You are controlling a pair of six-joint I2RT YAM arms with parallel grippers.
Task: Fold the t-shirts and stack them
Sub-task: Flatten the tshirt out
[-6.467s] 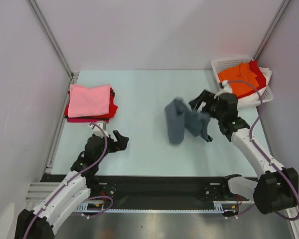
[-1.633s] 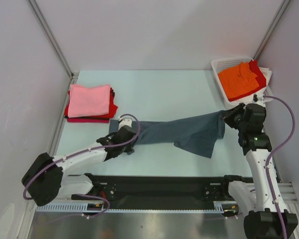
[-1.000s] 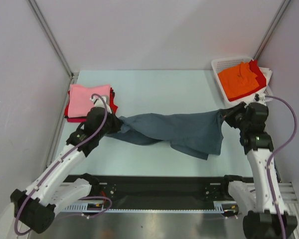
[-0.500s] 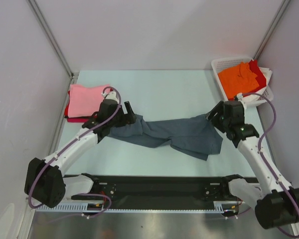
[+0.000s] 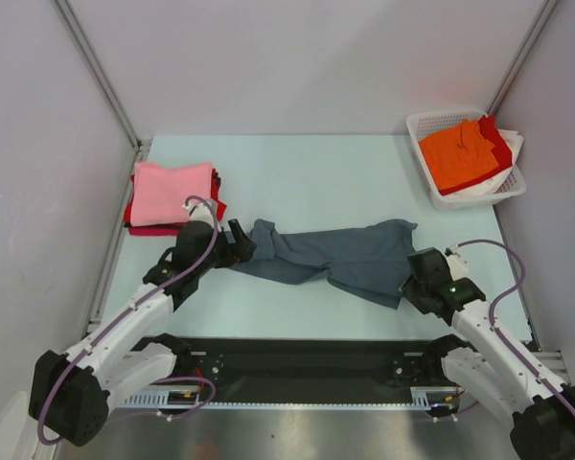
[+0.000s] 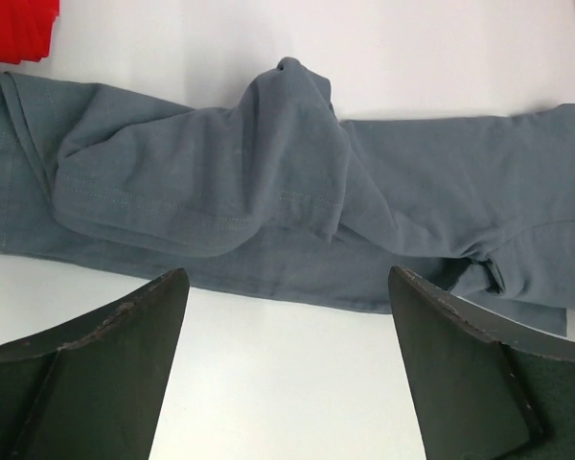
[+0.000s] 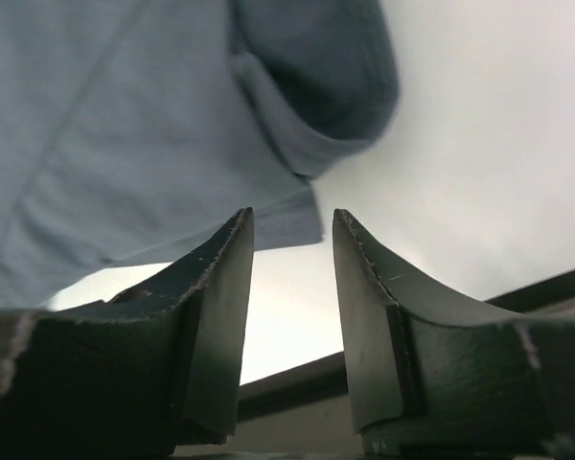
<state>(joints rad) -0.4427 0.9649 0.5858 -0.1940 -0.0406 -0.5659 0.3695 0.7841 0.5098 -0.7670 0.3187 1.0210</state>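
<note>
Top view: a blue-grey t-shirt (image 5: pixel 326 254) lay unfolded and rumpled on the table (image 5: pixel 307 172), stretched as a long band from left of centre toward the right edge, nearer the near edge than the far one. Its left end was bunched into a raised fold; its right end spread wider and flatter.

The left fingers (image 5: pixel 236 230) hovered well above the shirt's left end, just beside the bunched fold. In the left wrist view the left fingers (image 6: pixel 125 335) stood wide apart with nothing between them; the blue-grey t-shirt (image 6: pixel 268 172) lay beyond their tips, on the bare table.

The right fingers (image 5: pixel 414 283) sat at the near right corner of the shirt. In the right wrist view the right fingers (image 7: pixel 220 287) were parted by a narrower gap, which held nothing. A hem corner of the blue-grey t-shirt (image 7: pixel 125 115) showed just past the tips, and whether it touched them could not be told.

Near the left edge of the table, toward the far side, stood a folded stack: a pink t-shirt (image 5: pixel 168 190) on top, a red t-shirt (image 5: pixel 217 206) under it and a magenta t-shirt (image 5: pixel 153 230) at the bottom. The stack was just beside the left arm's wrist and apart from the blue-grey shirt.

At the far right corner a white lattice basket (image 5: pixel 431 120) held an orange t-shirt (image 5: pixel 460 153) uppermost, loosely heaped, with red cloth (image 5: pixel 496 139) and white cloth (image 5: pixel 514 144) showing at its right side.
</note>
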